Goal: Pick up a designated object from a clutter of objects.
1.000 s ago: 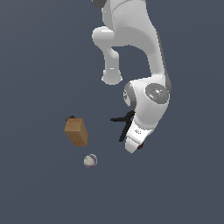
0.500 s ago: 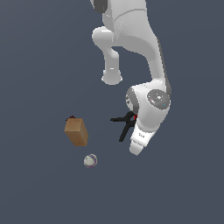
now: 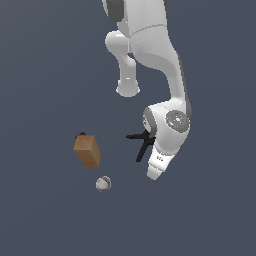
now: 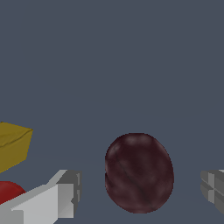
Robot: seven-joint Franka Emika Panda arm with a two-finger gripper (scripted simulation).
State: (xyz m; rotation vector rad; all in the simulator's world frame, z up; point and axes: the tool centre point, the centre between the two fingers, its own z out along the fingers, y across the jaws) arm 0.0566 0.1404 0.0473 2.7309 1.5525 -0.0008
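Wrist view: the dark maroon ball (image 4: 139, 173) sits on the tabletop (image 4: 113, 65) between the two fingers (image 4: 65, 194) of my gripper (image 4: 140, 188), which stand apart with clear gaps on either side, not touching it. One finger shows near the yellow cube (image 4: 13, 146); of the other I see only a tip at the frame edge

The exterior view does not show the ball: the arm's hand hides that spot, low over the tabletop beside the black spring clamp (image 3: 142, 142). The brown box (image 3: 87, 151) and the whitish ball (image 3: 103, 184) lie well apart, toward the exterior view's left

Handling, my judgement only:
- surface mottled and faintly bumpy, with a dull sheen; probably some grip, yet I'd treat it as fairly slick
- round to slightly egg-shaped, so it may roll or squirt out if the pads close off-centre
- looks small and light; stiff or soft, I cannot tell from here
- best hold: across the widest part, pads level with its middle, squarely opposed

Hazards: the yellow cube and a red rounded part (image 4: 8, 192), perhaps the clamp's, sit just beside one finger; closing should not catch them
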